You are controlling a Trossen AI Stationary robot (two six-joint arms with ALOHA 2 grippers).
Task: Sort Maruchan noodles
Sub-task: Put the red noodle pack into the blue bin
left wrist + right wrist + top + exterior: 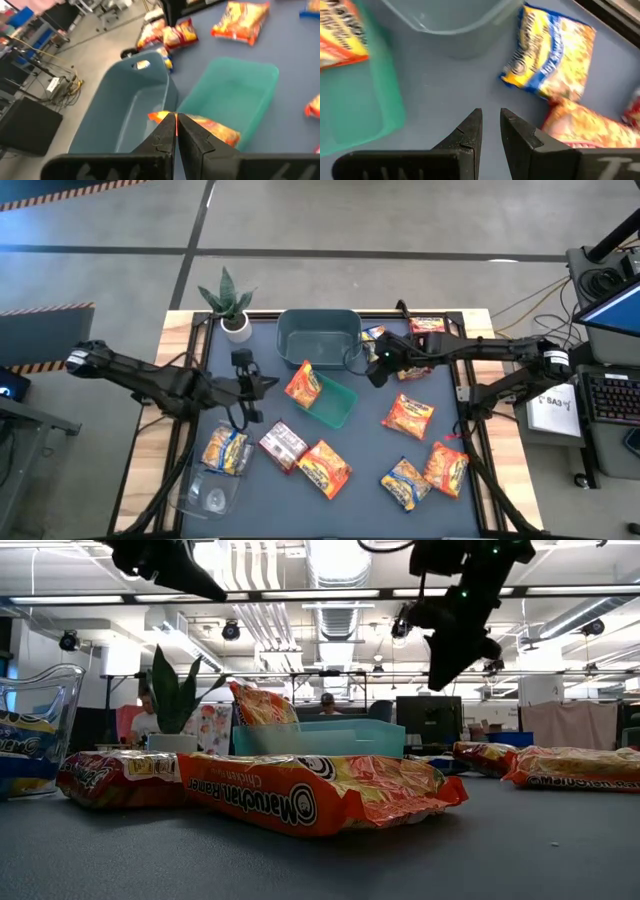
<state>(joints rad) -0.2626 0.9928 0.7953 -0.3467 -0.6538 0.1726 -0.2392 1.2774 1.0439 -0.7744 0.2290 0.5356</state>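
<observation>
While the left end effector (268, 383) waits clenched and empty at centre-left of the high view, the right end effector (378, 366), narrowly parted and holding nothing, hovers right of the grey-teal tub (320, 335) near a yellow-and-blue noodle packet (551, 50), likely its next pick.

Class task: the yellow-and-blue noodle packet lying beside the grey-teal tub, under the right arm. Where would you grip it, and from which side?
Probably from straight above, on the edge facing the open mat. The yellow-and-blue packet lies flat, with the grey-teal tub on one side and an orange packet against another. The right gripper, nearly shut and empty, would need to open first.
</observation>
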